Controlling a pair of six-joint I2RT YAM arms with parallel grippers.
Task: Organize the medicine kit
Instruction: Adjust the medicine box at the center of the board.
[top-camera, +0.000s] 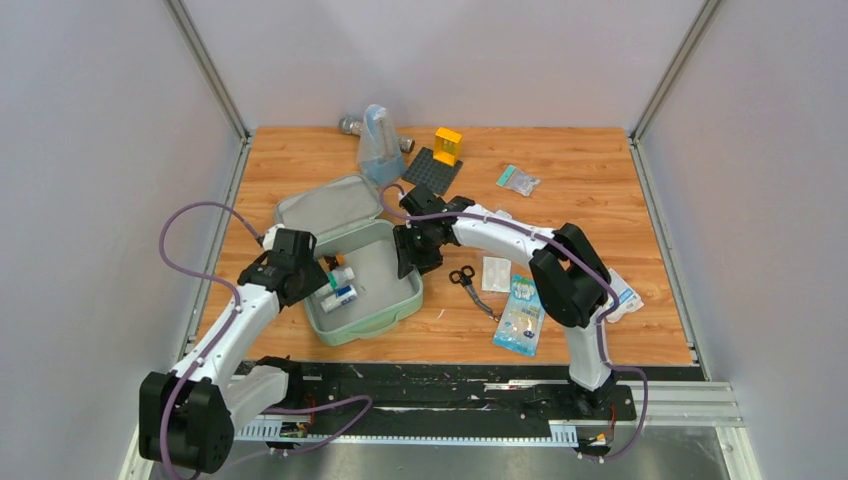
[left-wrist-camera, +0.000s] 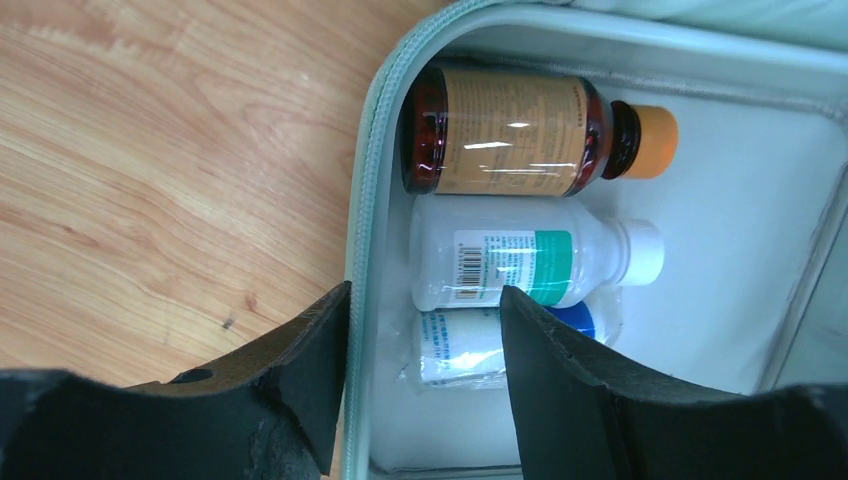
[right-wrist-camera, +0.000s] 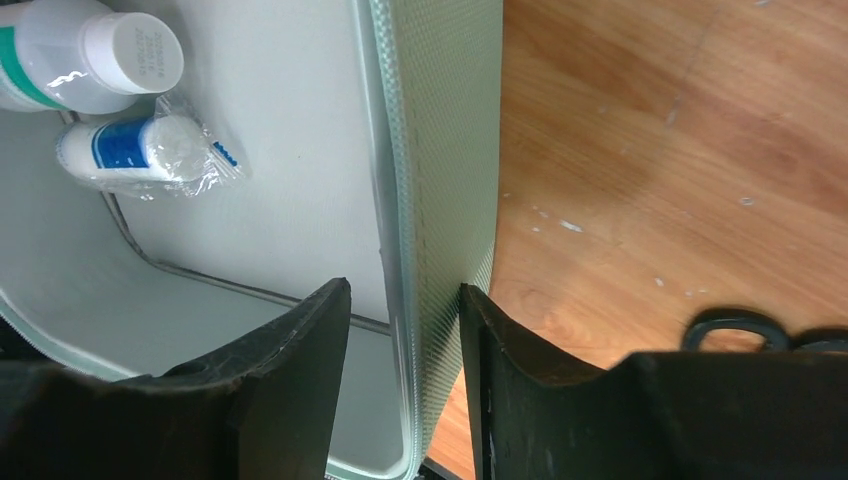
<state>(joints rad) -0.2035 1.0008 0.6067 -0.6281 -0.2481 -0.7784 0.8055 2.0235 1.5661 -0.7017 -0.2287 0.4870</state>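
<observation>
While the pale mint-green rounded-square plastic medicine kit (top-camera: 388, 262) lies open left of centre on the wooden surface (top-camera: 590, 215), with its matching lid (top-camera: 330, 205) flat behind the tray, both arms reach in to opposite walls of that tray. The left pincer (left-wrist-camera: 425, 300) straddles the tray's left wall, one finger outside against the rim and the other inside, clear of the wall, so it is released and grips nothing. The right pincer (right-wrist-camera: 405, 290) straddles the right wall. Its outer finger touches the textured outside and its inner finger is just beside the inside face, but I cannot tell whether it is pinching the wall. Three things lie side by side along the left wall inside the tray: a brown amber bottle with an orange cap (left-wrist-camera: 500, 130), a white plastic bottle with a green-banded label (left-wrist-camera: 520, 265), and a white roll with blue print in clear wrap (right-wrist-camera: 140, 155). Black-handled scissors (top-camera: 463, 277) lie on the surface just right of the tray, with a blue printed packet (top-camera: 520, 315) near them.
</observation>
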